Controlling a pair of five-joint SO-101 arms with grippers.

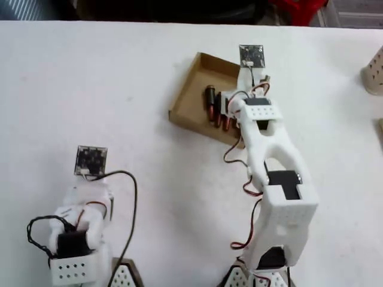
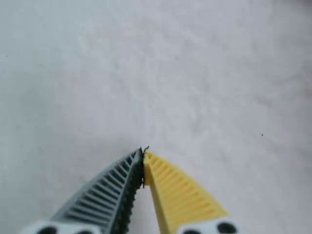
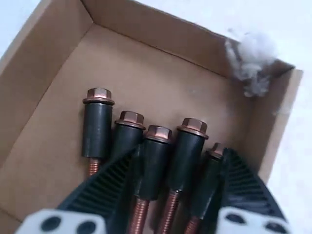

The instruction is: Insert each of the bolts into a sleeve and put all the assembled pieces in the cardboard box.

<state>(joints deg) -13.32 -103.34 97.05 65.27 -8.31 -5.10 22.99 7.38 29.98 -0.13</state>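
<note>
Several assembled pieces, copper bolts in black sleeves (image 3: 156, 141), lie side by side in the cardboard box (image 3: 53, 44), heads toward its far wall. My right gripper (image 3: 181, 151) hangs open low over them, its dark fingers (image 3: 105, 187) straddling three of the pieces without closing on any. In the high view the right arm (image 1: 257, 113) stretches over the box (image 1: 194, 89), where the bolts (image 1: 212, 104) show beside its wrist. My left gripper (image 2: 143, 152) is shut with nothing in it, above bare white table. The left arm (image 1: 84, 209) sits folded at the front left.
A tuft of white fluff (image 3: 248, 58) clings to one corner of the box. A beige perforated object (image 1: 374, 72) stands at the table's right edge. Red and black cables (image 1: 239, 173) trail beside the right arm. White table (image 1: 119, 89) spreads left of the box.
</note>
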